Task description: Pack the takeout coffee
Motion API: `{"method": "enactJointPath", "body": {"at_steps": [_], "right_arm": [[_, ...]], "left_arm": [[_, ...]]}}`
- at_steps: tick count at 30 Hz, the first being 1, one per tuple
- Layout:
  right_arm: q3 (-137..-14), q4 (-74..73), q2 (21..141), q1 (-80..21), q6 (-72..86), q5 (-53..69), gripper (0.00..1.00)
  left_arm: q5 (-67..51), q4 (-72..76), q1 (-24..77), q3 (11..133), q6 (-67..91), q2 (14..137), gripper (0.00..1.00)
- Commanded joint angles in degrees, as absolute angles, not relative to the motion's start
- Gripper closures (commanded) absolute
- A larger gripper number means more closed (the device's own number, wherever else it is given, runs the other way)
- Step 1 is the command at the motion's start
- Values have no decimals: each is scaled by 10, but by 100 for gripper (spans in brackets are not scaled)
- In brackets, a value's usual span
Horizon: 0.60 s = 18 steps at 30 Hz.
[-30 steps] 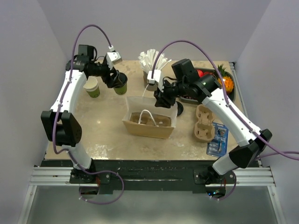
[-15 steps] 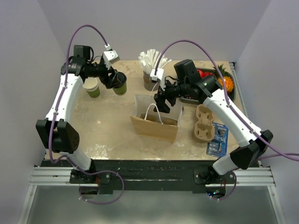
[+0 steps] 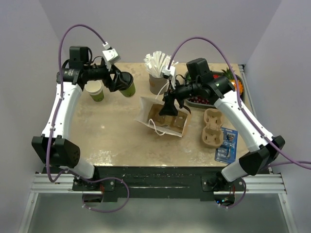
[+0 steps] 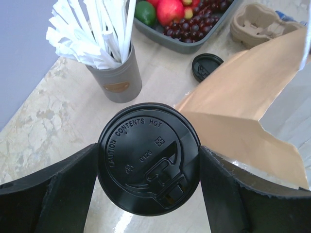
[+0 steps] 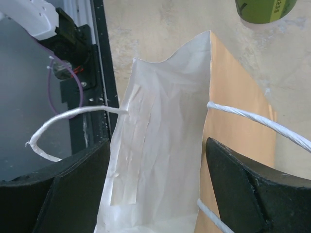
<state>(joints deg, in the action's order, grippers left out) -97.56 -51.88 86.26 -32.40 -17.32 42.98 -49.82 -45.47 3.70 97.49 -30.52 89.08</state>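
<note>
Left hand [image 3: 117, 81] around lidded takeout coffee [image 3: 128, 85]; white straws [image 4: 97, 29] in grey cup [image 4: 119, 77]

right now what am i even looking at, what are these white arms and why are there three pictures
These are two robot arms bolted to the near edge of a table. The wide picture looks down from above and behind them; the other two come from a camera on each wrist. The left hand grips the takeout coffee, a green cup with a black lid. The right hand is open at the mouth of a brown paper bag. Also on the table: a lidless green cup, a grey cup of straws, a fruit tray, a cardboard cup carrier and a blue packet.
</note>
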Motion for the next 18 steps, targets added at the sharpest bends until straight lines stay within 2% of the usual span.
{"method": "enactJointPath", "body": {"at_steps": [1, 6, 8, 13, 18], "right_arm": [[-991, -502, 867, -301, -136, 514, 18], [-1002, -493, 903, -242, -56, 642, 21], [-993, -494, 913, -230, -47, 659, 20], [-966, -494, 904, -229, -148, 552, 14], [-933, -441, 887, -228, -225, 482, 13]], "left_arm": [[-536, -429, 33, 982, -278, 854, 100], [-545, -403, 33, 962, -251, 829, 100], [-548, -399, 33, 954, -244, 821, 100], [-566, -382, 33, 936, -231, 800, 100], [-615, -322, 33, 916, -171, 783, 100]]}}
